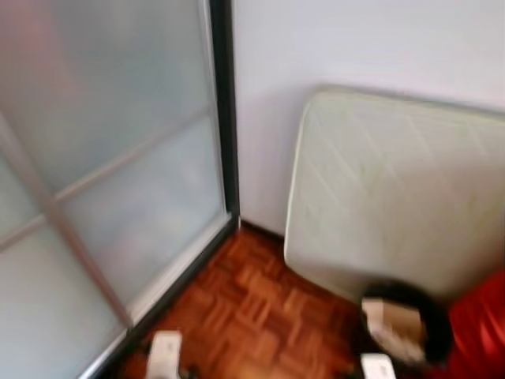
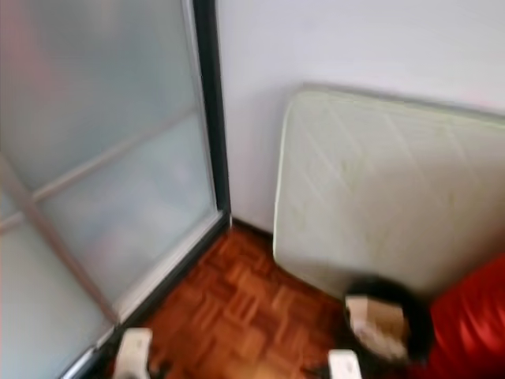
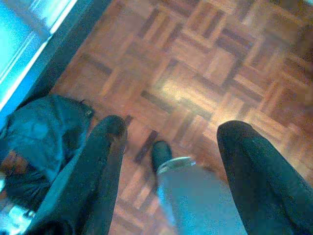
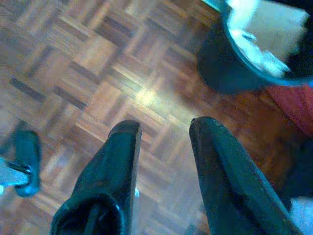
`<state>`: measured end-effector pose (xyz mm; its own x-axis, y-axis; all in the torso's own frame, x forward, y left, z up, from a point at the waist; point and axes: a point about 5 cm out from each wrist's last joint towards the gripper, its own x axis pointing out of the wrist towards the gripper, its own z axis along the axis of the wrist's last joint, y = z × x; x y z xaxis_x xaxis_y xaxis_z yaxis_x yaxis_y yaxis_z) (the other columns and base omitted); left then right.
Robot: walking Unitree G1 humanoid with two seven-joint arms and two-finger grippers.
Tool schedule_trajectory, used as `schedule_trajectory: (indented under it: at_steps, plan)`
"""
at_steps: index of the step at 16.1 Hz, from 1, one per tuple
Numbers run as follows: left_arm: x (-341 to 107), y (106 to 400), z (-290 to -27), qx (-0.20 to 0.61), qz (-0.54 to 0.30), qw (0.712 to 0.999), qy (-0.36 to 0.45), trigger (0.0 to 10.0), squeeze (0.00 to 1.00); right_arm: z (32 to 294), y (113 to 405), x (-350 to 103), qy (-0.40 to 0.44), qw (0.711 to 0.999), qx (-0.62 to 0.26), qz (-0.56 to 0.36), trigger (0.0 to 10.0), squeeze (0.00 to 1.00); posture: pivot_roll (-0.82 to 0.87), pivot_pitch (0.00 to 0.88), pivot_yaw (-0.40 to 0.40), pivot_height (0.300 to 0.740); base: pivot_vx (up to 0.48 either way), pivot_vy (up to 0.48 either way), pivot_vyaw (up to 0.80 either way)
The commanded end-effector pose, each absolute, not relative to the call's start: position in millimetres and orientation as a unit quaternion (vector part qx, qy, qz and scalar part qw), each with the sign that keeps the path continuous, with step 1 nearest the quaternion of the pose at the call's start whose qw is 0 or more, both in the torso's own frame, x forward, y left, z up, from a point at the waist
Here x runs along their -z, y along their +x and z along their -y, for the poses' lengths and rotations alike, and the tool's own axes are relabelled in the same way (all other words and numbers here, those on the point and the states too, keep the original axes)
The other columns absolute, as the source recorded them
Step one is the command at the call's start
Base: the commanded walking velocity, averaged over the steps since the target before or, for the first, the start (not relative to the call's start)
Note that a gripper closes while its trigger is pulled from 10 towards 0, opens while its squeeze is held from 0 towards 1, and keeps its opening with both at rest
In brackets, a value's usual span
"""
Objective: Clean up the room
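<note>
Your left gripper (image 3: 168,134) and right gripper (image 4: 161,129) both hang over the parquet floor (image 1: 252,312), jaws apart and empty. The black bin (image 1: 406,324) sits just beside the mattress (image 1: 394,189), right gripper near it.

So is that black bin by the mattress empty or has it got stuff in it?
Not empty. The black bin stands upright on the parquet floor before the mattress, with pale cardboard and paper visible inside.

A pale mattress (image 1: 394,189) leans against the white wall (image 1: 355,47).
</note>
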<state>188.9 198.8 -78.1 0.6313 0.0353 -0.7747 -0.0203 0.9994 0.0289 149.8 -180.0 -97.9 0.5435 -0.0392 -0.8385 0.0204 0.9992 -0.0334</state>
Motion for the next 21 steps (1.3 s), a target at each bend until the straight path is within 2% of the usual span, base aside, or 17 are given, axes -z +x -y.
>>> schedule_trajectory:
  at_steps: [1, 4, 9, 21]
  plan:
    - [79.5, 186.9, -198.1, -0.016, -0.436, 0.9, 0.008, 10.0, 0.0, 177.2, 158.0, 94.7, -0.01, 0.886, 0.013, -0.464, 10.0, 0.0, -0.04, 0.0, -0.053, 0.74, 0.337, 0.0, 0.0]
    - [79.6, 187.0, -197.7, -0.016, -0.436, 0.9, 0.007, 10.0, 0.0, 177.5, 158.1, 94.7, -0.01, 0.885, 0.012, -0.464, 10.0, 0.0, -0.04, 0.0, -0.054, 0.74, 0.341, 0.0, 0.0]
    - [79.5, 187.2, -197.6, -0.015, -0.436, 0.9, 0.005, 10.0, 0.0, 177.2, 158.9, 94.3, -0.014, 0.886, 0.004, -0.463, 10.0, 0.0, -0.04, 0.0, -0.055, 0.74, 0.34, 0.0, 0.71]
    - [79.3, 187.5, -197.8, -0.015, -0.435, 0.9, 0.005, 10.0, 0.0, 177.4, 158.1, 94.7, -0.002, 0.886, 0.02, -0.463, 10.0, 0.0, -0.04, 0.0, -0.054, 0.74, 0.341, 0.0, 0.0]
